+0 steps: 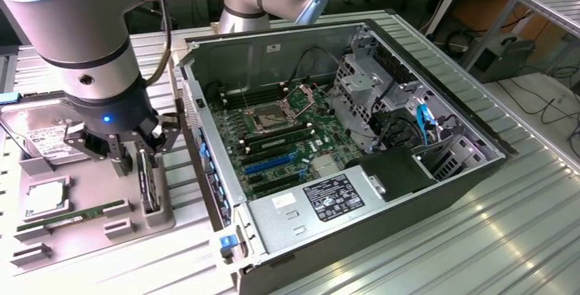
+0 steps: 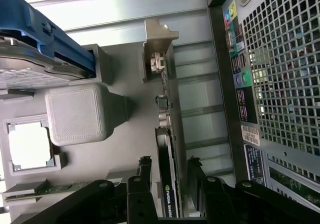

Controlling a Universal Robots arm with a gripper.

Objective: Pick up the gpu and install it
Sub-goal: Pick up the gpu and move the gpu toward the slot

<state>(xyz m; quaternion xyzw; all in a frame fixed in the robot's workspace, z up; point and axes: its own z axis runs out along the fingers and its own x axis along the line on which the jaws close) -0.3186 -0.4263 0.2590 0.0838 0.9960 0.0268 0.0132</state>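
Toward the exterior view's left, on the ribbed metal tabletop (image 1: 507,240), a grey parts tray (image 1: 100,185) lies beside an open computer case (image 1: 272,57). The gpu (image 1: 148,189) stands on its long edge in a slot along the tray's edge nearest the case. The gripper (image 1: 136,160) hangs straight over that slot, its fingers lowered on either side of the card's upper end. Elsewhere on the tray lie a hard drive (image 1: 41,135) at the far corner, a processor (image 1: 45,198) in a square recess, and a green memory stick (image 1: 73,217) near the front edge.

From the wrist view, the gpu (image 2: 166,154) runs edge-on along the tray, a bracket end seated in a grey holder (image 2: 159,44). The gripper (image 2: 168,168) is open: one black finger (image 2: 145,176) stands on each side of the card with a gap showing, so nothing is clamped. The case's perforated rear panel (image 2: 285,74) sits just beyond the tray edge.
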